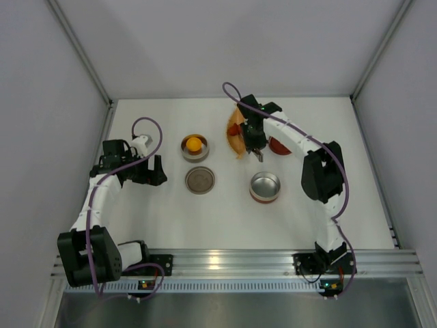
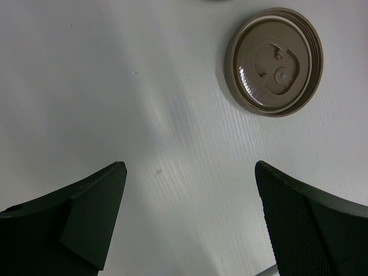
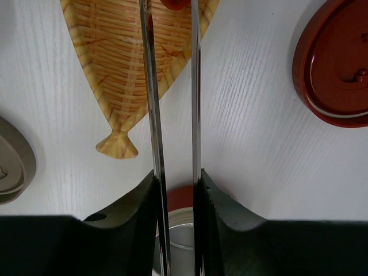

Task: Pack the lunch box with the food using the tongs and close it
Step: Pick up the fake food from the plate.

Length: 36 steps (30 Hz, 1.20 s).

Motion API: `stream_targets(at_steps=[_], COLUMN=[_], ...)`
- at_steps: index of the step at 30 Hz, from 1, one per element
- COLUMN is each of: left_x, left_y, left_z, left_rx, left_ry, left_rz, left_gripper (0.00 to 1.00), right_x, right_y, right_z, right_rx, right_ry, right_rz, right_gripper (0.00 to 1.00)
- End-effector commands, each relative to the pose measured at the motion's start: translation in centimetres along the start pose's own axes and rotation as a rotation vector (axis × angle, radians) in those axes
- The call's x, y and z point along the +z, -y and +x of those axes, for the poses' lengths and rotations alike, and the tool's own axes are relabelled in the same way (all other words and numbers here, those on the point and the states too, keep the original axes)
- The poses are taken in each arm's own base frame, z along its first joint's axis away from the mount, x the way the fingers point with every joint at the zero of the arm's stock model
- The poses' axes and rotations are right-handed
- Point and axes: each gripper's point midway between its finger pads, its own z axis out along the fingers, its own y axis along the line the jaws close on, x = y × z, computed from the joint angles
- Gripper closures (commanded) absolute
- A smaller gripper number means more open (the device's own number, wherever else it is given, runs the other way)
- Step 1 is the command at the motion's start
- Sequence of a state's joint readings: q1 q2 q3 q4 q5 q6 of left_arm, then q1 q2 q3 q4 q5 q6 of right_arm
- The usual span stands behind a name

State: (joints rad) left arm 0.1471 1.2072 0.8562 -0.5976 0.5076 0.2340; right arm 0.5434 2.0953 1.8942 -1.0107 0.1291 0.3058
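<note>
The right gripper (image 3: 175,179) clamps the tongs (image 3: 150,103), whose arms flank a red piece (image 3: 175,3) ahead on the dish (image 3: 115,69). Bare white table (image 3: 253,126) lies to the right. The left gripper (image 2: 190,190) gapes.

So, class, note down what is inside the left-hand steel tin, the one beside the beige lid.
One orange-yellow food piece lies inside the tin, with bare steel floor showing around it. The patch of floor directly under the piece is covered, so nothing there can be seen.

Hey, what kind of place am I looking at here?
Probably a robotics lab test cell, not a kitchen: a white table boxed in by plain grey panels, a left arm and right arm bolted to an aluminium rail.
</note>
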Motion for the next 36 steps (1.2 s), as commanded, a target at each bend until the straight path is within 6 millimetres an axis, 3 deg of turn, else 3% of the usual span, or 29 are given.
stream_targets(at_steps=[1, 2, 7, 8, 10, 11, 16, 19, 20, 22, 23, 25, 26, 28, 29, 31, 32, 36], left_x=[0.0, 0.0, -0.1, -0.2, -0.2, -0.2, -0.3, -0.3, -0.4, -0.5, -0.5, -0.7, -0.7, -0.8, -0.8, -0.9, -0.8, -0.9], left_y=[-0.1, -0.1, -0.1, -0.1, -0.1, -0.1, -0.2, -0.2, -0.2, -0.3, -0.3, -0.2, -0.2, 0.0, -0.1, 0.0, 0.0, 0.1], left_z=[-1.0, -1.0, -1.0, -1.1, -1.0, -1.1, -1.1, -1.0, -1.1, -1.0, -0.9, -1.0, -1.0, -1.1, -1.1, -1.2, -1.2, -1.3], left_rx=[0.011, 0.012, 0.01, 0.011, 0.011, 0.014, 0.018, 0.02, 0.026, 0.033, 0.035, 0.04, 0.042, 0.047, 0.045, 0.046, 0.046, 0.053], left_ry=[0.038, 0.038, 0.042, 0.044, 0.043, 0.046, 0.052, 0.048, 0.049, 0.046, 0.045, 0.051, 0.051, 0.059, 0.063, 0.068, 0.068, 0.072], left_rz=[0.003, 0.004, 0.002, 0.0, -0.004, -0.003, -0.008, -0.009, -0.012, -0.02, -0.021, -0.018, -0.018, -0.017, -0.021, -0.021, -0.018, -0.014], left_gripper=[0.02, 0.02, 0.02, 0.02, 0.02, 0.02, 0.02, 0.02, 0.02, 0.02, 0.02, 0.02, 0.02, 0.02, 0.02, 0.02, 0.02, 0.02], right_x=[-3.1, -4.0, -7.0, -8.6, -9.3, -10.8, -13.5, -13.7, -14.6, -14.6, -16.1, -15.7, -17.5, -17.1, -18.8, -18.4, -19.6, -19.2], right_y=[-0.8, -0.6, -0.6, -0.4, -0.2, 0.0, 1.1, 2.1, 2.0, 2.7, 3.2, 5.0, 4.8, 5.9, 5.8, 6.2, 6.5, 6.9], right_z=[-2.0, -2.3, -3.9, -4.5, -5.0, -5.4, -5.8, -5.1, -4.8, -3.4, -2.9, -0.7, 0.4, 3.7, 5.0, 8.2, 10.0, 15.4], right_rx=[-0.024, -0.024, -0.045, -0.046, -0.064, -0.063, -0.089, -0.141, -0.162, -0.198, -0.234, -0.278, -0.314, -0.389, -0.432, -0.514, -0.539, -0.631], right_ry=[0.094, 0.115, 0.219, 0.269, 0.324, 0.368, 0.458, 0.45, 0.459, 0.429, 0.46, 0.43, 0.463, 0.412, 0.45, 0.416, 0.429, 0.376], right_rz=[-0.028, -0.029, -0.062, -0.076, -0.085, -0.091, -0.118, -0.139, -0.171, -0.237, -0.259, -0.273, -0.33, -0.356, -0.379, -0.386, -0.38, -0.394], right_gripper=[0.9, 0.99, 1.0, 1.0, 1.0, 1.0, 1.0, 1.0, 1.0, 1.0, 1.0, 1.0, 1.0, 1.0, 1.0, 1.0, 1.0, 1.0])
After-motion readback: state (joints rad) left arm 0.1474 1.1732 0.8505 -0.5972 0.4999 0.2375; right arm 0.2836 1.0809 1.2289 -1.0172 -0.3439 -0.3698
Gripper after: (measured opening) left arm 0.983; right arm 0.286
